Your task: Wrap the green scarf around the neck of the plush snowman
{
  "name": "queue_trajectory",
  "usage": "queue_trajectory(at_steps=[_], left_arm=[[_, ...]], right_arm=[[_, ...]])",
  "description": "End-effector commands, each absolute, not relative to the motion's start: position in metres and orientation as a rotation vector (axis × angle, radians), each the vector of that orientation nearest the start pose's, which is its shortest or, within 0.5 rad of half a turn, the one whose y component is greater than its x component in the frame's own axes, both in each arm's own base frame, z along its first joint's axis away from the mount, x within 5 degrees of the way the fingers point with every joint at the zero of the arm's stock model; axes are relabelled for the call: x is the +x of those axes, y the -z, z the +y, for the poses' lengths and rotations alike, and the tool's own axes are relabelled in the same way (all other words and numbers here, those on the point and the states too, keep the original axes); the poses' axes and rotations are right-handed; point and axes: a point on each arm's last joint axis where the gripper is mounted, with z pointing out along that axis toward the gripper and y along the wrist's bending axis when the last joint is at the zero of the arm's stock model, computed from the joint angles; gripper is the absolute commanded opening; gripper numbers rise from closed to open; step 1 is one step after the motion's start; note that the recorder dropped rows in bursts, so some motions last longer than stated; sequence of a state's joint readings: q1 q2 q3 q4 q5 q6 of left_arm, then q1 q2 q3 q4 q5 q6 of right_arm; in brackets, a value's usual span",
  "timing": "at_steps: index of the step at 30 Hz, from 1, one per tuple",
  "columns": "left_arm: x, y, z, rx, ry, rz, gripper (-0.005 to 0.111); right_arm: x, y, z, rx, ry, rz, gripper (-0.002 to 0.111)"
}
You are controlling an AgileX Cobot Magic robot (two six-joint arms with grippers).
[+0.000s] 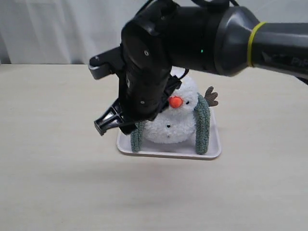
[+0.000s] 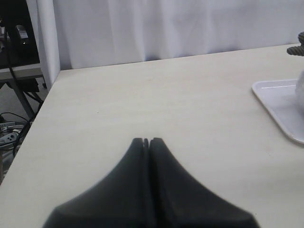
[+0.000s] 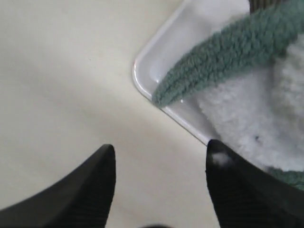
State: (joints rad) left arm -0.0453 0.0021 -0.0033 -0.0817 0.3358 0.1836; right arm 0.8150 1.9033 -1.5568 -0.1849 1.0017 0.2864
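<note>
The plush snowman [image 1: 175,122] lies on a white tray [image 1: 168,151], orange nose facing the camera. The green scarf [image 1: 203,125] is draped behind its neck, and both ends hang down either side of the body, the left end [image 1: 137,137] reaching the tray. My right gripper [image 1: 111,124] reaches across to the tray's left corner and stands open and empty over the table. In the right wrist view the gripper [image 3: 159,154] hangs just off the tray corner [image 3: 161,61], near the scarf end [image 3: 223,57] and the snowman's white fur [image 3: 256,123]. My left gripper [image 2: 146,141] is shut and empty, well away from the tray [image 2: 275,104].
The right arm's big black wrist hides the snowman's upper left side in the exterior view. A brown twig arm [image 1: 211,96] sticks out at the right. White curtains hang behind the table, and cables and a stand lie beyond its edge [image 2: 42,95].
</note>
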Motion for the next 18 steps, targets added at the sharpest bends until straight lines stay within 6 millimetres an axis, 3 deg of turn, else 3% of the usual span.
queue_trajectory(at_steps=[1, 7, 13, 18], left_arm=[[0.054, -0.184, -0.005, 0.149, -0.02, 1.799, 0.0], [0.054, -0.184, -0.005, 0.149, -0.02, 1.799, 0.0], [0.054, -0.184, -0.005, 0.149, -0.02, 1.799, 0.0], [0.054, -0.184, -0.005, 0.149, -0.02, 1.799, 0.0]], right_arm=[[0.278, -0.216, 0.276, -0.777, -0.051, 2.679, 0.054], [0.278, -0.194, 0.283, -0.71, -0.256, 2.556, 0.054], [0.284, -0.177, 0.282, -0.657, -0.194, 2.57, 0.068], [0.288, -0.157, 0.283, -0.599, -0.148, 2.607, 0.069]])
